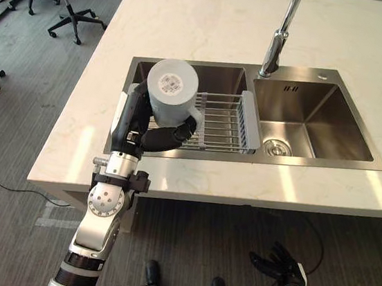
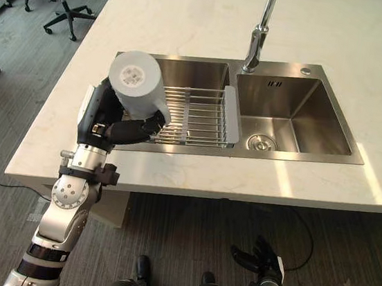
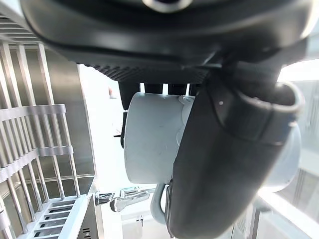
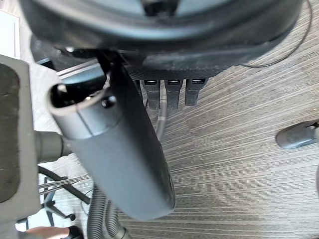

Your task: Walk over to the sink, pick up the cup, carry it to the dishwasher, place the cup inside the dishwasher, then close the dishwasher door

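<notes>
Left hand [image 1: 151, 138] | we see fingers curled round white cup [image 1: 172, 88] above sink rack [image 1: 221, 122] | right hand [image 1: 277, 264] low, fingers relaxed, empty

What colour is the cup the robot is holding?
The cup is light grey; clearest in the left eye view.

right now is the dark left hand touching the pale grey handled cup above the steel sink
Touching. The left wrist view shows the dark left hand with its thumb laid across the pale grey cup and fingers curled behind it.
</notes>
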